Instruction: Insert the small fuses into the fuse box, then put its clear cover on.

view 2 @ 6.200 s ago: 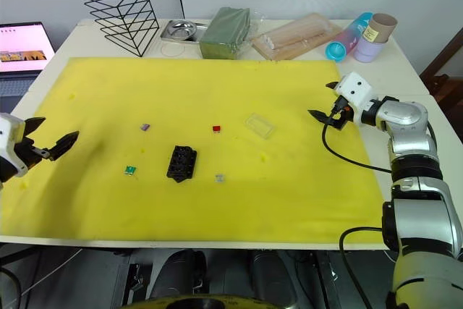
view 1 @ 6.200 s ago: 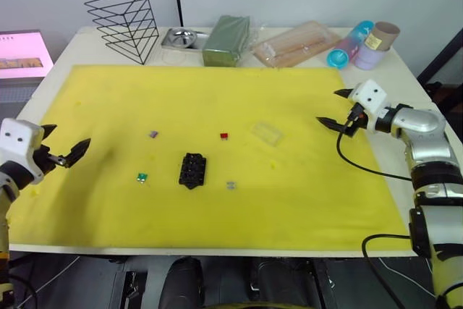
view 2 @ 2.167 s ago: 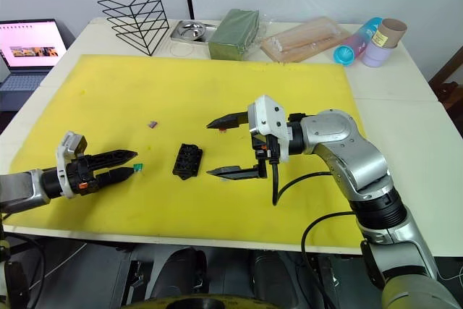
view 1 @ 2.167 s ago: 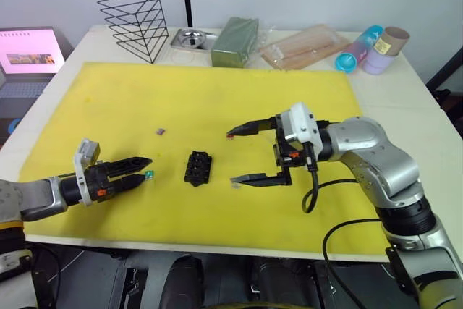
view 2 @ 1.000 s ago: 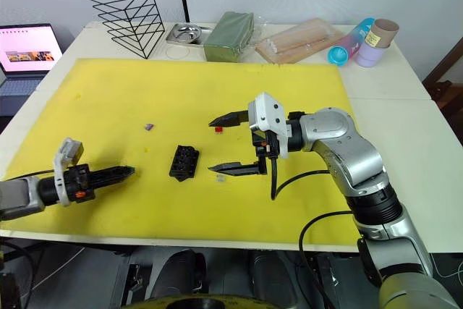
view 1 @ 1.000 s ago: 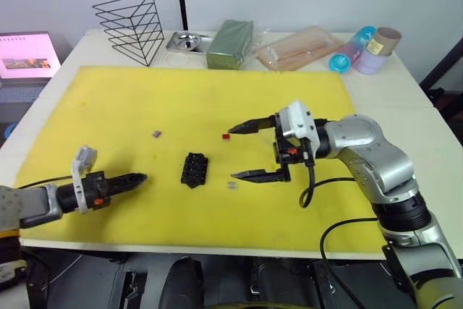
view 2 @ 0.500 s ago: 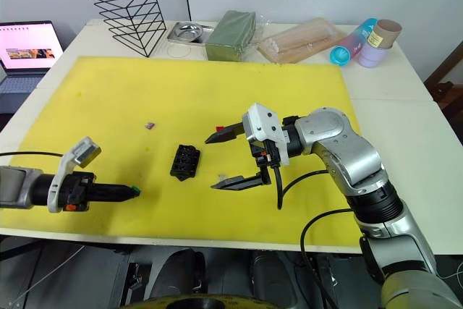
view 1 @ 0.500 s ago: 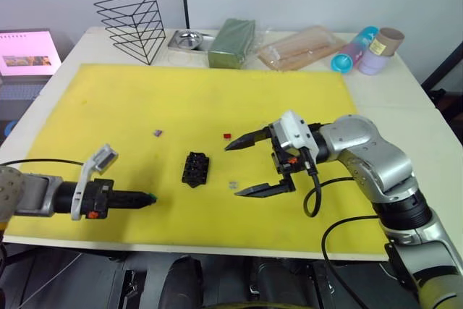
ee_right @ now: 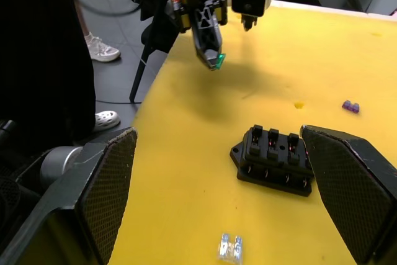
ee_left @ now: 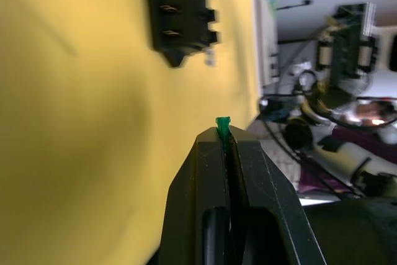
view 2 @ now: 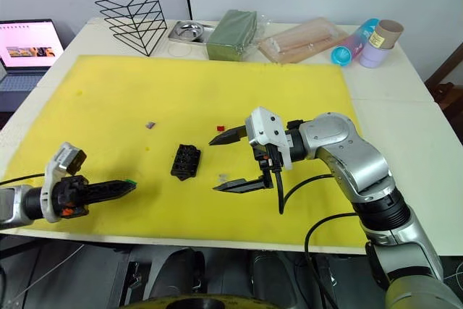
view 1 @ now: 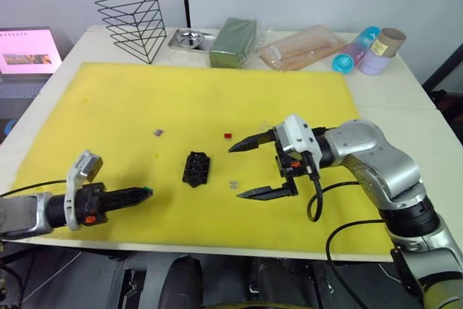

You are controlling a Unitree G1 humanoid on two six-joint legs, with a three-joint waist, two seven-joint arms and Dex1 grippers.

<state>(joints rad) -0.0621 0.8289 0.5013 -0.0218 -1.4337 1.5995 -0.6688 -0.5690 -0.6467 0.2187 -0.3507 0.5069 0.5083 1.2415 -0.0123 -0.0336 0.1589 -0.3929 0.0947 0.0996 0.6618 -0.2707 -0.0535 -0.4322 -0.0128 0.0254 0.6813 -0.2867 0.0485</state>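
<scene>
green fuse (view 1: 147, 191) lifted off mat, left gripper (view 1: 137, 194) now clamping it

White table (view 1: 427, 117) under yellow mat (view 1: 289, 99)

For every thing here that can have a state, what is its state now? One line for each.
left pincer: shut on the green fuse, above the mat
right pincer: open, holds nothing
fuse box: on the mat, slots look unfilled
red fuse: loose on the mat
purple fuse: loose on the mat
grey fuse: loose by the box
</scene>
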